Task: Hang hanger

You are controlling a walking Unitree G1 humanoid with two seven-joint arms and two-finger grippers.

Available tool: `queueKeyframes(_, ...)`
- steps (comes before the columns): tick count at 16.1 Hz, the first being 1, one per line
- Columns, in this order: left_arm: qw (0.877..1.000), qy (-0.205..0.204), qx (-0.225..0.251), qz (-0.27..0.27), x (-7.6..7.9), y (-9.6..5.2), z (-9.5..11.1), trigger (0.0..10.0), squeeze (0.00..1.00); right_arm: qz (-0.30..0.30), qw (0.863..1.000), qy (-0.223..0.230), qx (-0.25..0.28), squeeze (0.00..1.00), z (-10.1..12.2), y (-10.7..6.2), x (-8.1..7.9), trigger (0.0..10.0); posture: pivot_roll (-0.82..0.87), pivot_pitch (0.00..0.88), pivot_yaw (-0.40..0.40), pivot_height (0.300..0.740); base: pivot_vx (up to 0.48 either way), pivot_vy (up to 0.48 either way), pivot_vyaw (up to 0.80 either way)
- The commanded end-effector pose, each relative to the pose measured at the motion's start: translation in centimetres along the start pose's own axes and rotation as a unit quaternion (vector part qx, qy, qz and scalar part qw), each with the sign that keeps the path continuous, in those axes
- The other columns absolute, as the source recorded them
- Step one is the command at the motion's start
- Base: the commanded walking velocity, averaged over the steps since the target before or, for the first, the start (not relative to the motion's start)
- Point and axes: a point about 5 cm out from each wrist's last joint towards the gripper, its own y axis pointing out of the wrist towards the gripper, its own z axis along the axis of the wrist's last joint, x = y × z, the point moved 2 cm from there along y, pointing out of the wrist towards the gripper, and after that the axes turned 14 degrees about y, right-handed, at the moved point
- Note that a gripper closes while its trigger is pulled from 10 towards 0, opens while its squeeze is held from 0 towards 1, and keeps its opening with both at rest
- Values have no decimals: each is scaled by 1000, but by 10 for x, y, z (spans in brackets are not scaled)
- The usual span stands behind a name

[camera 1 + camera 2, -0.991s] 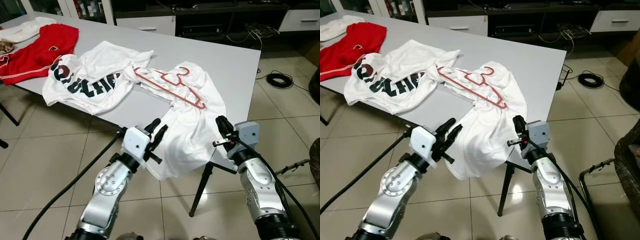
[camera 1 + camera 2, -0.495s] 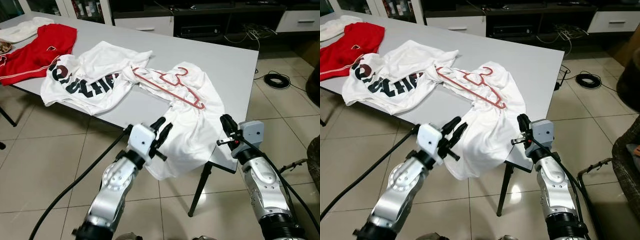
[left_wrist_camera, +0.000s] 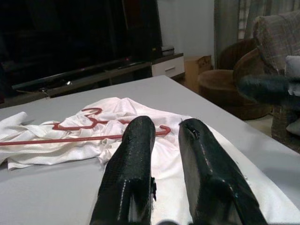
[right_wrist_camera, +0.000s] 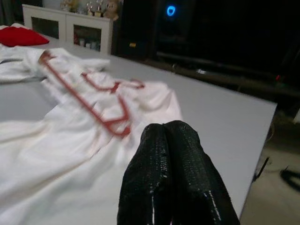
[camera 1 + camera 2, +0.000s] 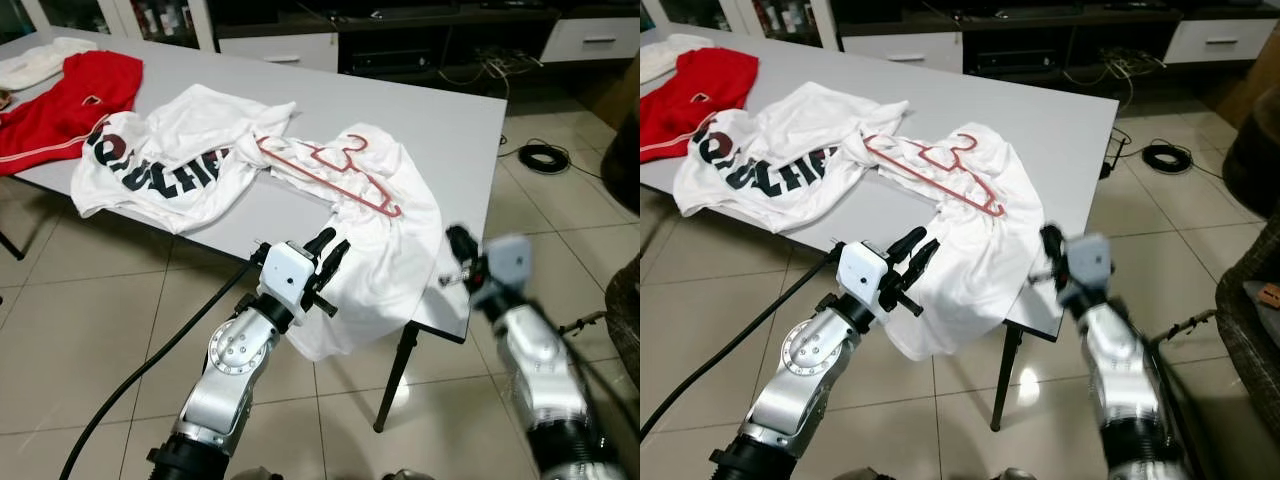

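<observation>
From the head cameras, you have barely begun: the thin red plastic hanger (image 5: 330, 172) lies flat on a crumpled white T-shirt (image 5: 390, 250) draped over the near edge of the grey table (image 5: 455, 120), untouched. Your left gripper (image 5: 330, 262) hovers just short of that edge and your right gripper (image 5: 462, 262) beside the shirt's right side.

In the left wrist view, its fingers (image 3: 133, 159) stand slightly parted, holding nothing.

In the right wrist view, its fingers (image 4: 176, 159) are pressed together, empty; the hanger (image 4: 91, 96) looks slim, its hook curled.
</observation>
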Motion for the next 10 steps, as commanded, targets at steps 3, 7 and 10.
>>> queueKeyframes(3, 1000, 5, -1, 5, -3, -1, -2, 10000, 0, 19, 1000, -11, 20, 0, 14, 11, -1, 10000, -72, 0, 54, 736, 0, 0, 0)
queueKeyframes(7, 1000, 5, 0, 12, -3, -2, -2, 10000, 0, 42, 999, -13, 16, 0, 10, 10, -8, 10000, -71, 0, 51, 736, 0, 0, 0)
queueKeyframes(10, 1000, 4, -2, 16, -4, -3, -3, 10000, 0, 45, 999, -12, 14, 0, 8, 9, -10, 10000, -71, 0, 53, 736, 0, 0, 0)
